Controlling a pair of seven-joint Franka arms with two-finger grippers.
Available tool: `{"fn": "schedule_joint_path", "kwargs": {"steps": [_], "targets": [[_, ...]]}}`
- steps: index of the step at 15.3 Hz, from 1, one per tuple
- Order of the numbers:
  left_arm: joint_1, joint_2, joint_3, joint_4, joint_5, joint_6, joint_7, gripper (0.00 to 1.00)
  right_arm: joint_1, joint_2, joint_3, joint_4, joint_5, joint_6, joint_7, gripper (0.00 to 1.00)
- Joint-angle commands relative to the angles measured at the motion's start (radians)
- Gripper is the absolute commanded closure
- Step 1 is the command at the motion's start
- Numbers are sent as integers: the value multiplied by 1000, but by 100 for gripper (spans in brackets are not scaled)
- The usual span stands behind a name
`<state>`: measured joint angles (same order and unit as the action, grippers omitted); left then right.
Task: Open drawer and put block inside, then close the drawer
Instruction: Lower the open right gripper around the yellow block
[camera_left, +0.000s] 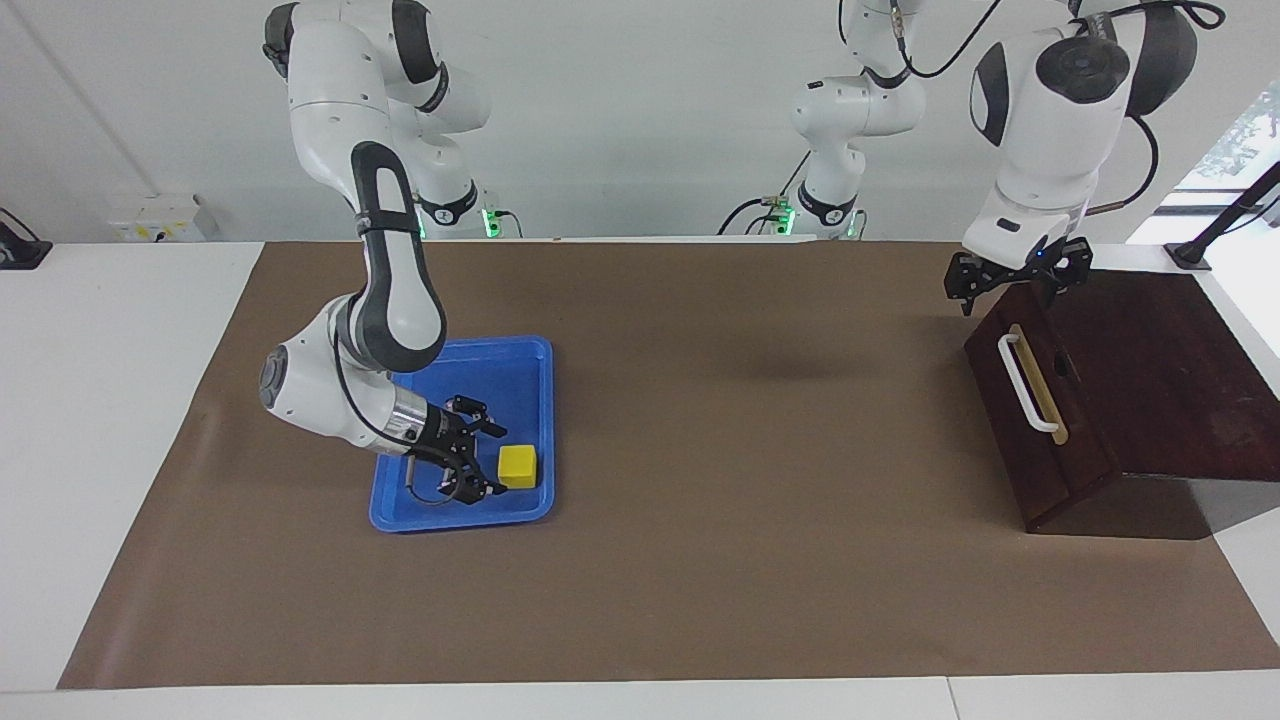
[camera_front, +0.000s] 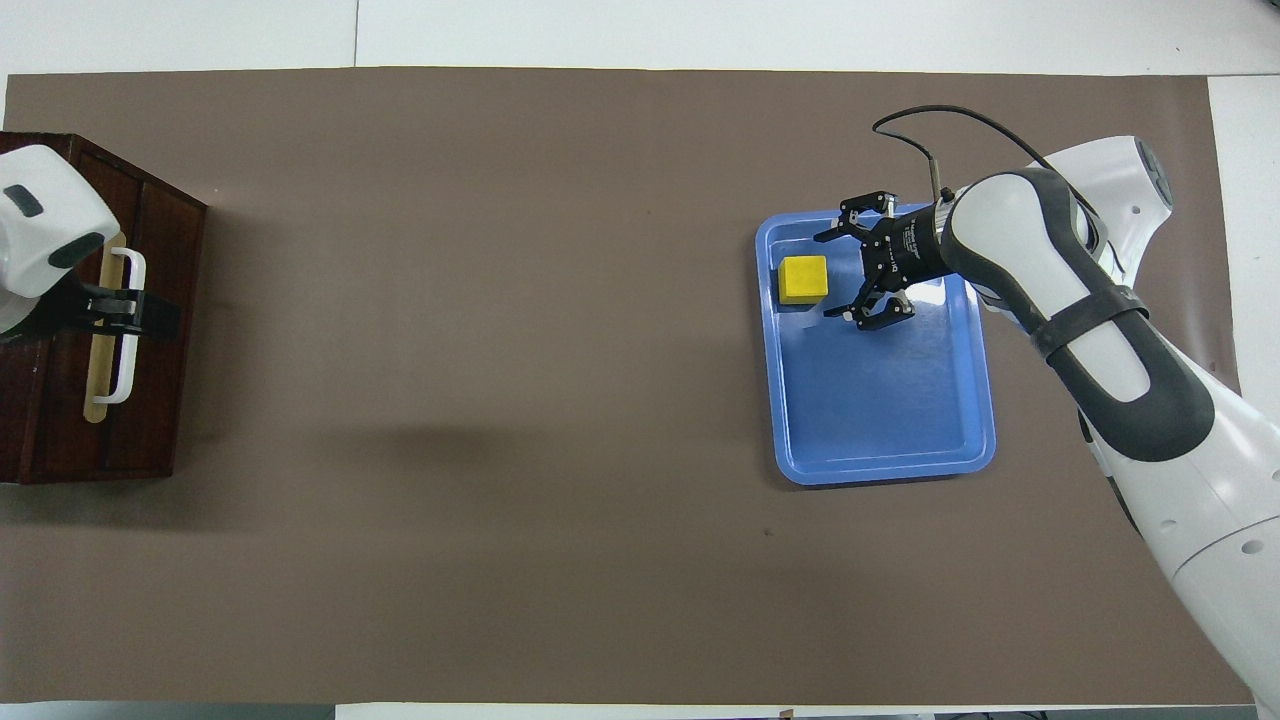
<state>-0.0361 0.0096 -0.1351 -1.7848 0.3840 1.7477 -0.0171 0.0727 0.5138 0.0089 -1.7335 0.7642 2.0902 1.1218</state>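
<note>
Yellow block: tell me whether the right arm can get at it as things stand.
Probably yes. The right gripper hangs low in the blue tray, open, beside the block on its right-arm side. Nothing lies between its fingertips and the block, and the tray's low rim seems no obstacle.

A white table (camera_left: 120, 420) carries a brown mat (camera_left: 700, 560), with a plain white wall (camera_left: 620, 110) and a bright window (camera_left: 1235, 140).
</note>
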Motion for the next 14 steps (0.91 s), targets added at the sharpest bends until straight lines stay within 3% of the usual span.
{"fn": "schedule_joint_path", "kwargs": {"steps": [1,5,10,14], "targets": [[-30,65,8,-2,90,29,-33,0,6,-3,2,-15,18,25,-33,0],[-36,99,8,-71,163,99,-90,0,4,-3,2,-15,18,25,-36,0],[-21,73,9,-179,187,185,-115,0,4,-3,0,-17,18,25,-36,0],[-18,64,12,-206,190,208,-113,0,2,-3,0,-17,18,25,-36,0]]}}
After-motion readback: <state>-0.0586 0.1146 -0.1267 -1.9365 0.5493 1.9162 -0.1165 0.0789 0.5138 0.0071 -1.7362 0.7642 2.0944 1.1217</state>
